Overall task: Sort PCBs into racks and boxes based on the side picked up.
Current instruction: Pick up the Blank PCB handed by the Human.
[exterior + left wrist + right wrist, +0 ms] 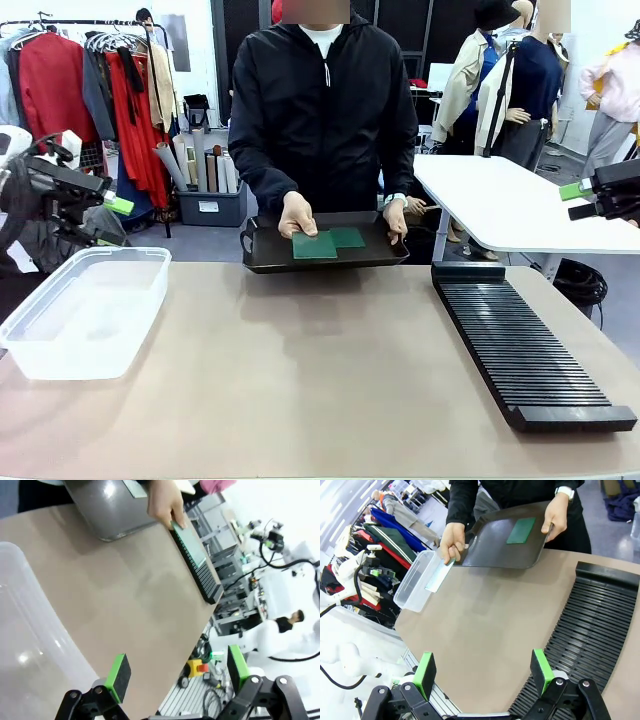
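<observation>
Starting with the PCBs (348, 237): one green square sits on a dark tray (262, 262) that a person holds with one hand over the middle of the bench's (300, 380) far edge, and another is in the person's other hand. In the front view they overlap, one a bit nearer than the other, and the fingers of the hand on the box's side (297, 213) hold up the nearer one. In the wrist views the same hand pinches a board by one edge, pale face showing, tilted down past the tray's rim, while one green board lies flat on the tray. The other hand (396, 216), the one with a watch on the wrist, grips the tray's opposite rim.

The clear box (85, 310) sits at the bench's left edge, about halfway between far and near. The long black rack (525, 345) runs along the right edge from far to near, with narrow slots all across its top. Both are well apart from the tray.

The left end effector (177, 672) hangs in the air by the left edge, just beside the box, jaws spread wide and empty. Same deal for the right end effector (483, 672): wide open, gripping nothing, up by the right edge looking across the rack.
</observation>
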